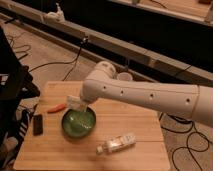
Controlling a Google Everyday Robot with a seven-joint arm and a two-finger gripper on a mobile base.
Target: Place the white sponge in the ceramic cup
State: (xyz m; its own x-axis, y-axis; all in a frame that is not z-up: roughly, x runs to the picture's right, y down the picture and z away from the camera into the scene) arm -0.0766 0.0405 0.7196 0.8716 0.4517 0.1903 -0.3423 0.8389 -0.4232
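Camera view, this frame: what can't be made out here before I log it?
- Small white ceramic cup: camera view, only its rim shows behind the white arm; inside hidden.
- Gripper: above the round green bowl's back rim, by the off-white rectangular sponge; the arm's wrist covers it.
- Clear plastic bottle: label too blurred to read.
- Small black object, left on the wooden table: too blurred to identify.

Arm point(150, 95) half-hides ceramic cup point(124, 76); end effector point(76, 103) over bowl point(80, 126) indistinct.
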